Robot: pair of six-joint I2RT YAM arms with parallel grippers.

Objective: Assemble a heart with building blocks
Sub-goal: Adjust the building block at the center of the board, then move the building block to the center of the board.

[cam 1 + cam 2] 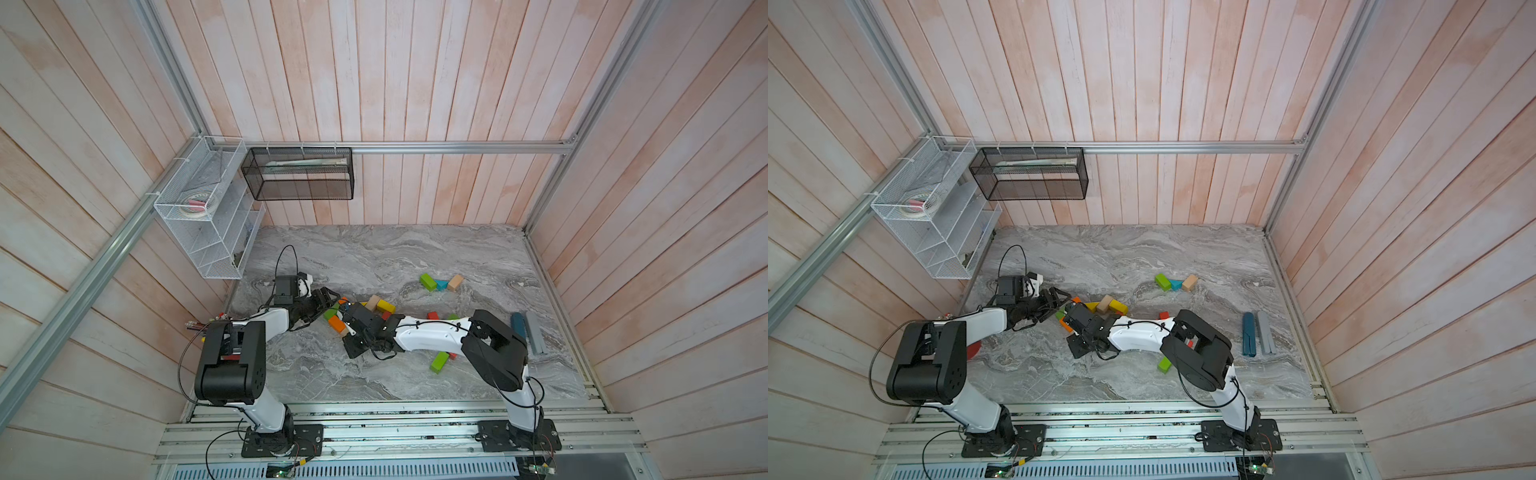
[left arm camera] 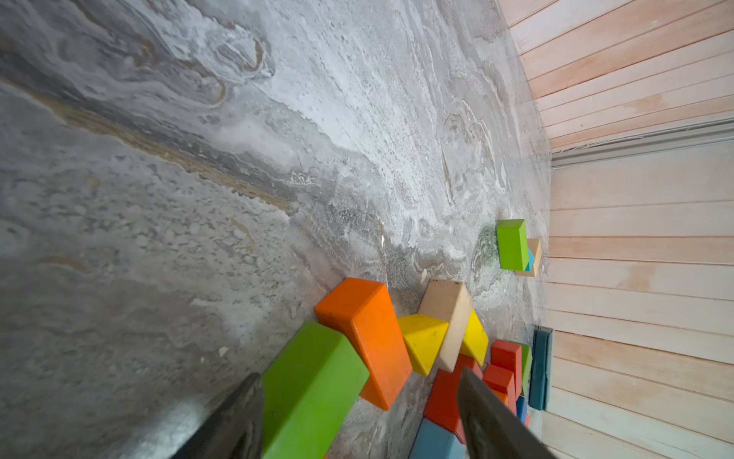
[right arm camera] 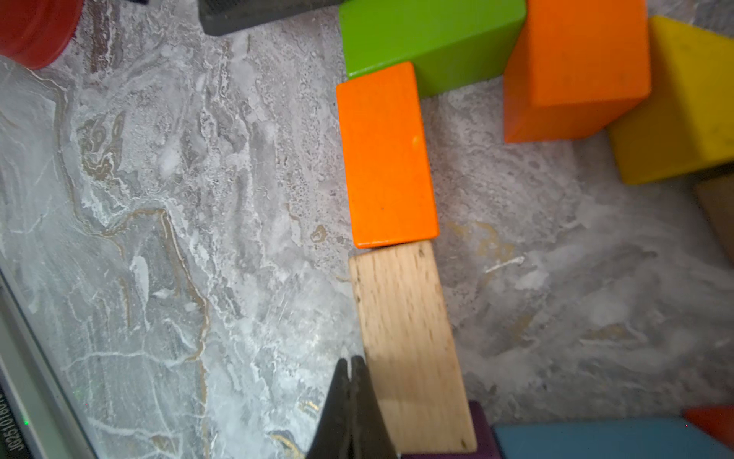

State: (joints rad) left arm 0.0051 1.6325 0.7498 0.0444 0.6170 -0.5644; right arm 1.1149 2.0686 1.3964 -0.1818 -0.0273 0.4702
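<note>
Building blocks [image 1: 385, 306] are lying clustered nearer the tabletop's [image 1: 374, 257] left edge. The left hand [image 2: 359, 377] is straddling the green block [image 2: 313, 389], fingers wide; closing could be knocking the touching orange block [image 2: 369, 337] askew. The right hand [image 3: 351, 365], pinched shut just beside the tan block [image 3: 409, 345], is risking shoving it out of line.

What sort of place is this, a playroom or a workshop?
Probably a robot test booth: a left arm and right arm bolted to a metal rail, a marble-patterned table boxed in by plank walls on an aluminium frame, and building blocks to handle.
</note>
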